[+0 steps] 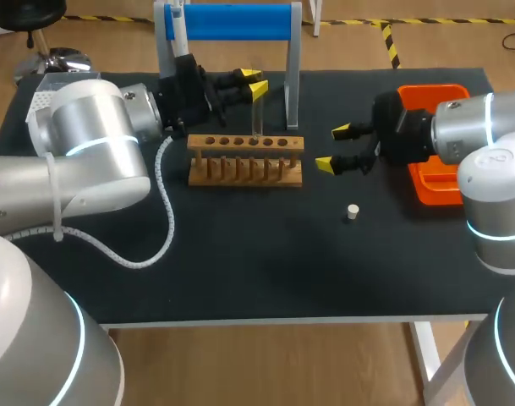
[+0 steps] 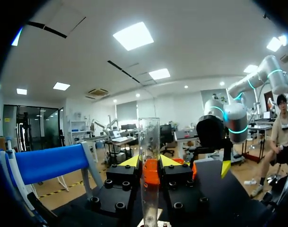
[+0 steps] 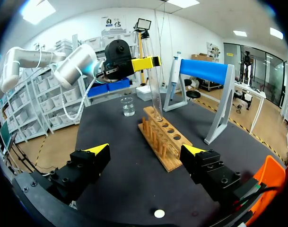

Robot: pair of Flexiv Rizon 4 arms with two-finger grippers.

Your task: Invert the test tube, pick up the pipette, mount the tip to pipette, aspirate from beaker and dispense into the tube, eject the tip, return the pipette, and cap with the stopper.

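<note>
A clear test tube (image 1: 257, 114) is held upright with its lower end just above the wooden rack (image 1: 245, 161). My left gripper (image 1: 250, 85) is shut on the tube's upper part. In the left wrist view the tube (image 2: 149, 151) rises between the yellow tips, open rim upward. My right gripper (image 1: 329, 147) hangs open to the right of the rack, nothing between its fingers. A small white stopper (image 1: 352, 211) lies on the mat in front of it. The right wrist view shows the tube (image 3: 154, 92), rack (image 3: 165, 137), beaker (image 3: 127, 106), pipette (image 3: 176, 71) and stopper (image 3: 159, 213).
The blue-topped pipette stand (image 1: 227, 21) rises behind the rack, with the pipette (image 1: 177, 34) hanging at its left end. An orange tray (image 1: 439, 186) sits at the right under my right arm. The left arm's white cable (image 1: 160, 228) loops over the mat.
</note>
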